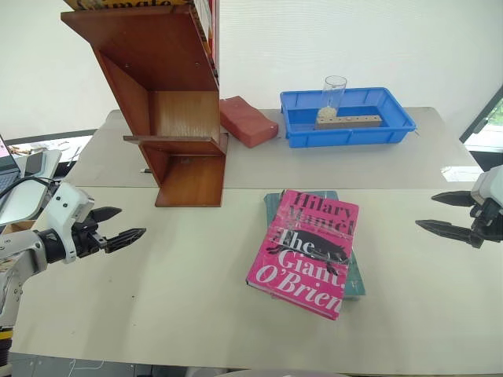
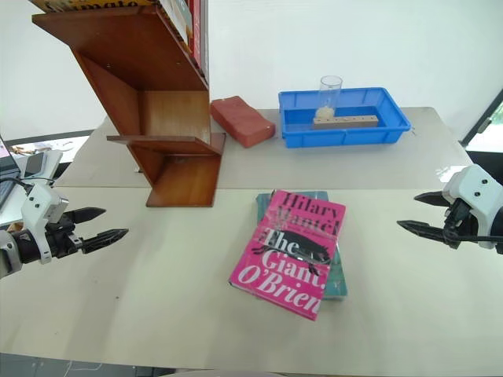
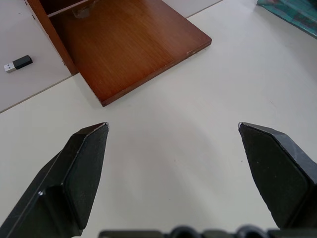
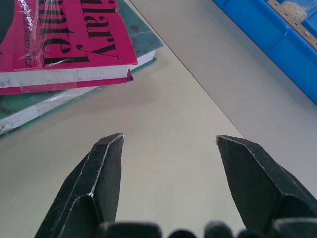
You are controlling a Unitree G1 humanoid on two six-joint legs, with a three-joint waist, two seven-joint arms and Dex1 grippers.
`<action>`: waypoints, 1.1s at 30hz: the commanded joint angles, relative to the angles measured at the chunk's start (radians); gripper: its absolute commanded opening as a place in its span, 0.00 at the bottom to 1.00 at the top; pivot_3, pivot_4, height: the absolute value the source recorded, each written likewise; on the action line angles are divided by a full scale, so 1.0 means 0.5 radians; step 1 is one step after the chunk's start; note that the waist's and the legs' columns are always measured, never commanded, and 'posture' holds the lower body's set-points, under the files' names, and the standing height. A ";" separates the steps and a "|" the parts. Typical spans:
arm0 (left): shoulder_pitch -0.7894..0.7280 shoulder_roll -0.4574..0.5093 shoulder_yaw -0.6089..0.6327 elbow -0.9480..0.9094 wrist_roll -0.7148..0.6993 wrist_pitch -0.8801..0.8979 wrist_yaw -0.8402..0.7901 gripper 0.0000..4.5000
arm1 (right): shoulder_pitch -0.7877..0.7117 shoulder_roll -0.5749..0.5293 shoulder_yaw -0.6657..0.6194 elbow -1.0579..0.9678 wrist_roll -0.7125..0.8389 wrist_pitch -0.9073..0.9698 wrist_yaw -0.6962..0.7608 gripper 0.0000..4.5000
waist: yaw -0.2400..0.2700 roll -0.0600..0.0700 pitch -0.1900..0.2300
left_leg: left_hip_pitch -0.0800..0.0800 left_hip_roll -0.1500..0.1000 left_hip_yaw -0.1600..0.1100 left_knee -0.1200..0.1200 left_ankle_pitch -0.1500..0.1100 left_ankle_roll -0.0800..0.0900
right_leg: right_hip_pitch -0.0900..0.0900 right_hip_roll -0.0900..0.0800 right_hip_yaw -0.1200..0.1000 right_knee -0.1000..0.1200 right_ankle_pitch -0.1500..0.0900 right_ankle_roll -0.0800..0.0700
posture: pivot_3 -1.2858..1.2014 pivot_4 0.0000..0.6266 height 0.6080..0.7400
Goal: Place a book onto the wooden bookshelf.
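The pink book (image 1: 308, 250) lies flat in the middle of the near table, on top of a teal book (image 1: 354, 276). The tall wooden bookshelf (image 1: 169, 102) stands at the back left, with several books on its top tier. My left gripper (image 1: 119, 224) hovers open over the table at the left, well apart from the pink book (image 4: 69, 44). At the right edge my right gripper (image 2: 420, 212) is open too, pointing toward the book with bare table between. Nothing is held. The shelf's base (image 3: 129, 47) lies ahead of the left fingers (image 3: 81, 168).
A reddish-brown block (image 1: 247, 120) lies right of the shelf. A blue tray (image 1: 346, 116) at the back holds a glass (image 1: 334, 91) and a wooden piece. A small USB stick (image 3: 18, 63) lies beside the shelf base. A laptop (image 1: 9, 161) sits at the far left.
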 commanded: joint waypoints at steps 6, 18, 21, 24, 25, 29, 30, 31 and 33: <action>-0.115 0.040 0.079 -0.071 -0.097 0.069 -0.037 1.00 | -0.069 -0.015 -0.003 -0.037 -0.021 -0.010 -0.026 0.74 | 0.002 0.000 0.000 | 0.000 0.000 0.000 0.000 0.000 0.000 | 0.000 0.000 0.000 0.000 0.000 0.000 | 0.52 0.24 0.22; -0.147 -0.089 0.002 -0.290 -0.334 0.260 -0.041 1.00 | -0.074 0.017 0.015 -0.099 -0.036 0.071 -0.098 0.74 | 0.003 -0.001 0.000 | 0.001 0.000 0.000 0.000 0.000 0.000 | 0.003 0.000 0.000 0.000 0.001 -0.001 | 0.52 0.24 0.22; -0.280 -0.121 -0.042 -0.325 -0.652 0.629 -0.047 1.00 | -0.081 0.033 0.049 -0.209 0.002 0.130 -0.102 0.62 | 0.004 -0.001 0.001 | 0.000 0.000 -0.001 0.001 0.000 0.000 | 0.003 0.000 -0.003 0.000 0.000 0.000 | 0.52 0.24 0.22; -0.399 -0.196 -0.141 -0.317 -0.847 0.875 -0.015 1.00 | -0.051 0.042 0.061 -0.386 0.080 0.238 -0.072 0.41 | -0.002 0.001 0.000 | 0.001 -0.001 -0.001 0.001 0.000 0.000 | 0.007 0.000 -0.003 0.000 0.000 0.001 | 0.52 0.24 0.22; -0.430 -0.222 -0.168 -0.306 -0.888 0.925 -0.001 1.00 | -0.039 0.047 0.067 -0.436 0.089 0.261 -0.071 0.34 | -0.003 0.001 0.000 | 0.001 0.000 -0.001 0.001 0.000 0.000 | 0.008 0.000 -0.003 0.000 0.000 0.001 | 0.52 0.24 0.22; -0.575 -0.434 -0.370 -0.133 -0.918 1.013 0.009 1.00 | 0.016 0.078 0.165 -0.595 0.059 0.279 -0.102 0.03 | 0.001 -0.001 0.000 | 0.002 0.000 -0.004 0.001 0.000 0.000 | 0.013 0.001 -0.003 -0.001 0.000 0.001 | 0.52 0.24 0.22; -0.606 -0.504 -0.440 -0.050 -0.886 1.007 0.004 1.00 | 0.030 0.088 0.207 -0.615 0.037 0.270 -0.112 0.01 | 0.001 -0.001 0.000 | 0.003 -0.001 -0.004 0.001 0.000 0.000 | 0.013 0.001 -0.003 -0.001 0.000 0.001 | 0.52 0.24 0.22; -0.630 -0.551 -0.488 0.011 -0.862 1.003 -0.001 1.00 | 0.039 0.094 0.237 -0.629 0.022 0.264 -0.119 0.01 | 0.002 -0.001 0.000 | 0.003 -0.001 -0.004 0.001 0.000 0.000 | 0.013 0.001 -0.003 -0.002 0.000 0.001 | 0.52 0.24 0.22; -0.674 -0.665 -0.594 0.147 -0.794 0.974 0.003 1.00 | 0.067 0.098 0.320 -0.626 -0.045 0.214 -0.124 0.01 | 0.004 -0.001 0.000 | 0.005 -0.002 -0.005 0.001 0.000 0.000 | 0.013 0.001 -0.003 -0.003 0.000 0.000 | 0.52 0.24 0.22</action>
